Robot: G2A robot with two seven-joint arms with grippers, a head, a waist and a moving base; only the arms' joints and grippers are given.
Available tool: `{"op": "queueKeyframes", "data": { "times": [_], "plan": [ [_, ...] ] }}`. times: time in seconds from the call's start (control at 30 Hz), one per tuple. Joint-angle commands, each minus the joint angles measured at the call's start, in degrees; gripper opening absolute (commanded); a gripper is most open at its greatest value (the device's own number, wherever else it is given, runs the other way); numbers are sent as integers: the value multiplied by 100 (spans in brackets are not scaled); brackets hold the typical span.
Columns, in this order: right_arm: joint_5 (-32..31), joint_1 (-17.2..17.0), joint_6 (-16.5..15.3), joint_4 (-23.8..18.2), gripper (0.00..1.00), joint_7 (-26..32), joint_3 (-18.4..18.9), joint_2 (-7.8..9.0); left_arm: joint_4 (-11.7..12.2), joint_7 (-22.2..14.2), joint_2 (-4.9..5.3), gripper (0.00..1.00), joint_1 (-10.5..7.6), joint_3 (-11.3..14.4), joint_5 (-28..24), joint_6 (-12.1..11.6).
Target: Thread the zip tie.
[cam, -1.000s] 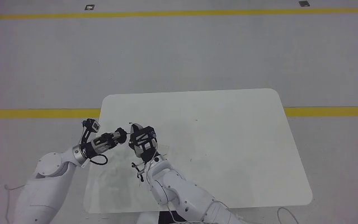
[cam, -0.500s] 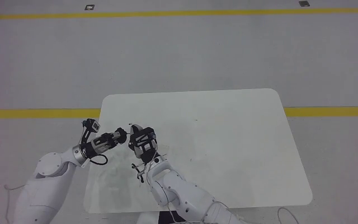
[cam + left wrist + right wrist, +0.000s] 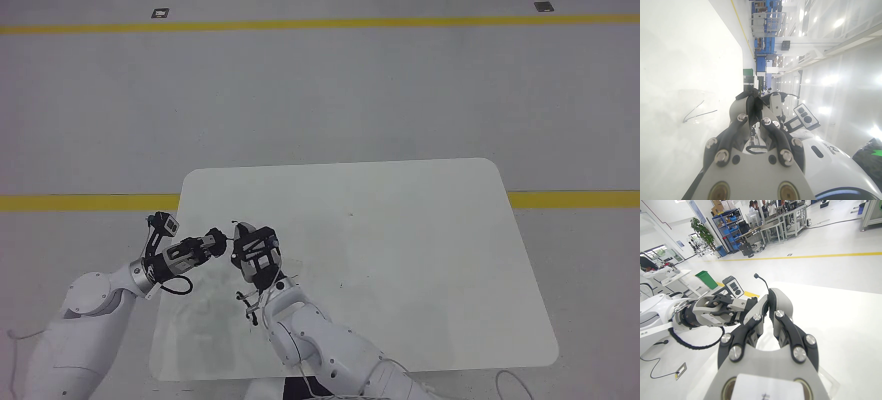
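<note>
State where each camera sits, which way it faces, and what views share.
Top view: above the arms, looking down at the table; left gripper and right gripper nearly tip to tip.
Left wrist view: behind the left gripper, facing the right arm and the hall.
Right wrist view: behind the right gripper, shut on the zip tie, facing the left arm.
Shared: each wrist view shows the other arm.

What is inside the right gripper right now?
The right gripper pinches a black zip tie; its head end pokes out, the clamped stretch is covered by the pads.
</note>
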Motion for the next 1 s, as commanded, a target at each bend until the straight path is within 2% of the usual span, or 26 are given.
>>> {"op": "queueKeyframes", "data": {
  "times": [0.0,0.53,0.73,0.97],
  "plan": [
    [-7,5,0,17,0,11,7,-9,0,0,0,0,0,0,0,0],
    [555,149,0,144,0,-159,-222,-36,0,0,0,0,0,0,0,0],
    [542,159,0,301,0,-175,-159,-83,0,0,0,0,0,0,0,0],
    [569,116,0,297,0,-213,-72,-87,0,0,0,0,0,0,0,0]
  ]
}}
